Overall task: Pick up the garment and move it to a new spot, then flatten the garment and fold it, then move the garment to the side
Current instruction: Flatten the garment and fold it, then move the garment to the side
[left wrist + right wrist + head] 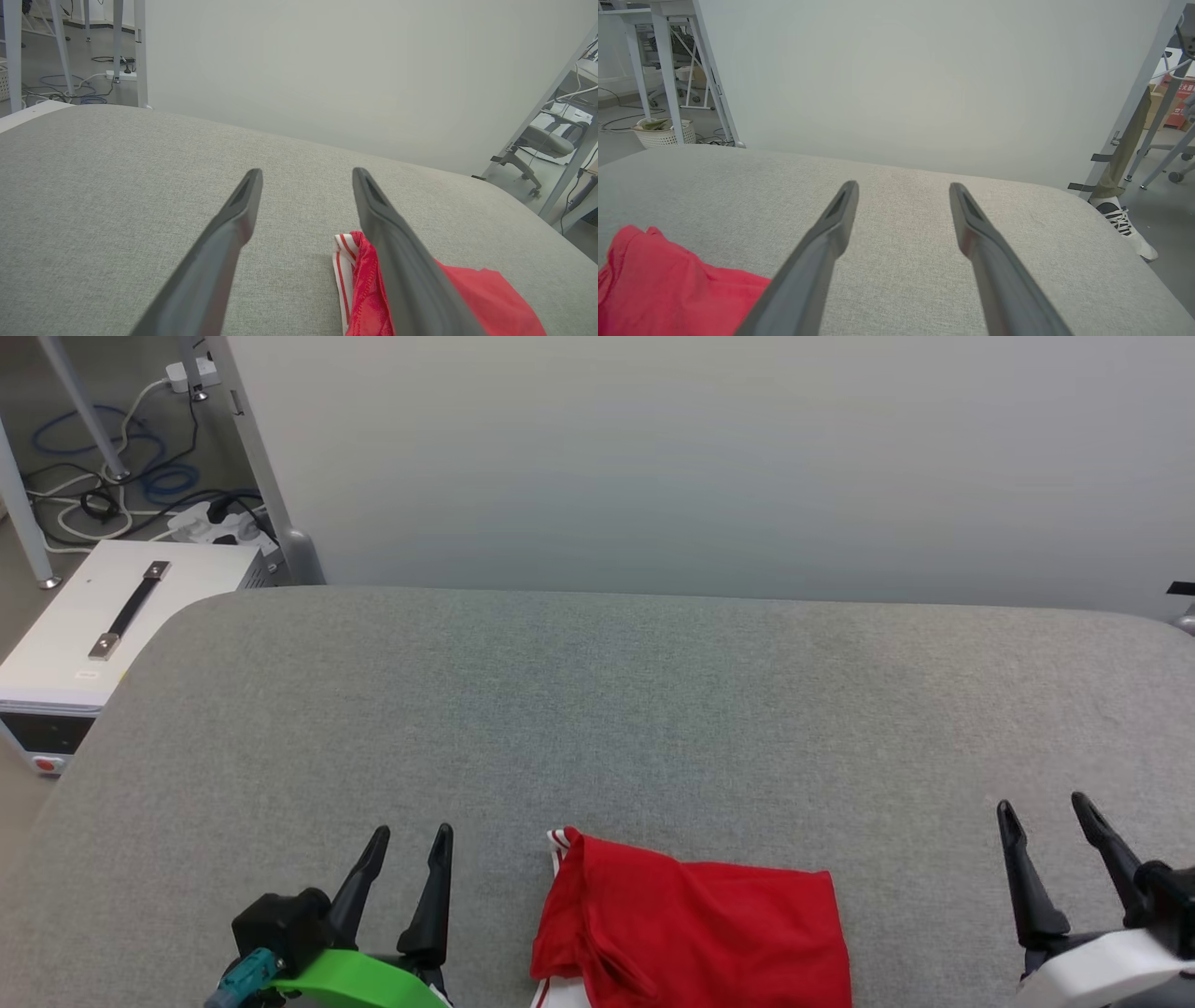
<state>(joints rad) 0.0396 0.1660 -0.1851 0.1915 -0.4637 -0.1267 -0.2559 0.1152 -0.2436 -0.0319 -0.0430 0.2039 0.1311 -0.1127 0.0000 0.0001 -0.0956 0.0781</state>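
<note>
Garment [709, 929] (bunched) lies untouched; left fingers [432, 891], right fingers [1024, 873] spread.

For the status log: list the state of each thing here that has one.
red jersey: loosely bunched, lying on the grey padded table, ungripped.
left gripper: jaws open, empty, clear of the jersey.
right gripper: jaws open, empty, clear of the jersey.

Garment [695, 933] on table [597, 709], between tools.

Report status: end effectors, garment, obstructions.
Left end effector open, empty. Right end effector open, empty. Garment bunched on table between them, untouched. No obstruction seen.
</note>
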